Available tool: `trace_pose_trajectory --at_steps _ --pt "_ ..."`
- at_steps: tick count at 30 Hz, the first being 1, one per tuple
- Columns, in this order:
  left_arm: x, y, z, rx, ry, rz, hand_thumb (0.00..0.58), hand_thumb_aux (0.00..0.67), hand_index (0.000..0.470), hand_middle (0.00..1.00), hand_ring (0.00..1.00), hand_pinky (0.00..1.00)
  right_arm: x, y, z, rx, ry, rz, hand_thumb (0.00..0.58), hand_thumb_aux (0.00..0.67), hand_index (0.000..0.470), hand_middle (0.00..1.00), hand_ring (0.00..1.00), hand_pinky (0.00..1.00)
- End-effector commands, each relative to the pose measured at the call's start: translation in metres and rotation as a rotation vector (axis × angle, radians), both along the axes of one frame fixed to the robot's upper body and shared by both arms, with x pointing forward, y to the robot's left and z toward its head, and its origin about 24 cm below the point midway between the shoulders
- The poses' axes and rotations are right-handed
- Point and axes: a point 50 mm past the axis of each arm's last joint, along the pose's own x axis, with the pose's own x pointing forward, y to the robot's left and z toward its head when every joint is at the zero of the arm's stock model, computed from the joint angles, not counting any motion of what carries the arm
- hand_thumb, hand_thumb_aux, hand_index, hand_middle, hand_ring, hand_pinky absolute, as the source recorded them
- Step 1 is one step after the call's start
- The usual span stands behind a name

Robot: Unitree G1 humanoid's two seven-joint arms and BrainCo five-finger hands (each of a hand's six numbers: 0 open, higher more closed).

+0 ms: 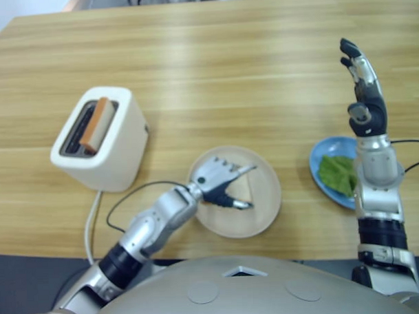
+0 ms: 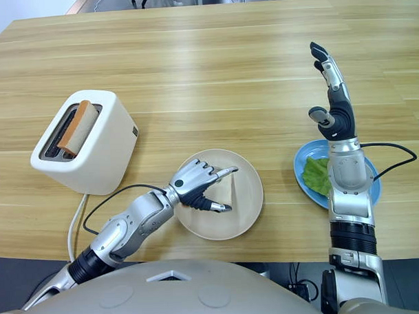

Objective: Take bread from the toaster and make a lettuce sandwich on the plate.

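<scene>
A bread slice point(image 2: 233, 189) lies on the tan plate point(image 2: 251, 212) between the left hand's point(image 2: 192, 182) spread fingers. Contact is unclear. The right hand point(image 2: 336, 106) is raised above the lettuce point(image 2: 313, 175), fingers apart and holding nothing.

Covered and half-seen things
The left hand point(image 2: 195, 184) covers much of the bread slice point(image 2: 226, 191) on the plate point(image 2: 249, 214). The right arm point(image 2: 348, 186) hides part of the lettuce point(image 2: 312, 174) and its blue plate point(image 2: 300, 162). The toaster point(image 2: 103, 157) conceals the lower half of a second slice point(image 2: 76, 127).
</scene>
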Motion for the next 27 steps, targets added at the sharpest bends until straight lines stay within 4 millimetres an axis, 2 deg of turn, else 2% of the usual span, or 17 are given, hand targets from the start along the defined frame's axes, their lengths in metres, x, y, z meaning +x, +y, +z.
trace_pose_trajectory --at_steps 1,7,11,13,16,20,23,27 --pt "0.007 0.006 -0.003 -0.007 0.035 0.046 0.0 0.0 0.0 0.0 0.0 0.0 -0.002 0.003 0.002 -0.011 0.004 0.014 0.0 0.0 0.0 0.0 0.0 0.0" --pt "0.012 0.009 0.005 -0.06 0.061 0.077 0.0 0.0 0.0 0.0 0.0 0.0 -0.003 0.004 0.003 -0.019 0.005 0.018 0.0 0.0 0.0 0.0 0.0 0.0" --pt "0.021 0.019 0.029 -0.147 0.013 0.131 0.0 0.0 0.0 0.0 0.0 0.0 -0.007 -0.002 0.005 -0.074 0.021 0.009 0.0 0.0 0.0 0.0 0.0 0.0" --pt "0.029 0.031 0.049 -0.218 -0.034 0.186 0.0 0.0 0.0 0.0 0.0 0.0 -0.01 -0.016 0.003 -0.157 0.072 -0.034 0.0 0.0 0.0 0.0 0.0 0.0" --pt "0.042 0.058 0.082 -0.337 -0.115 0.293 0.0 0.0 0.0 0.0 0.0 0.0 -0.012 -0.046 -0.004 -0.367 0.198 -0.16 0.0 0.0 0.0 0.0 0.0 0.0" --pt "0.051 0.095 0.123 -0.552 -0.212 0.411 0.0 0.0 0.0 0.0 0.0 0.0 -0.014 -0.073 -0.016 -0.739 0.339 -0.294 0.0 0.0 0.0 0.0 0.0 0.0" --pt "0.047 0.114 0.138 -0.648 -0.248 0.443 0.0 0.0 0.0 0.0 0.0 0.0 -0.014 -0.086 -0.026 -0.988 0.409 -0.334 0.0 0.0 0.0 0.0 0.0 0.0" --pt "0.04 0.127 0.139 -0.688 -0.249 0.473 0.0 0.0 0.0 0.0 0.0 0.0 -0.017 -0.095 -0.037 -1.24 0.485 -0.304 0.0 0.0 0.0 0.0 0.0 0.0"
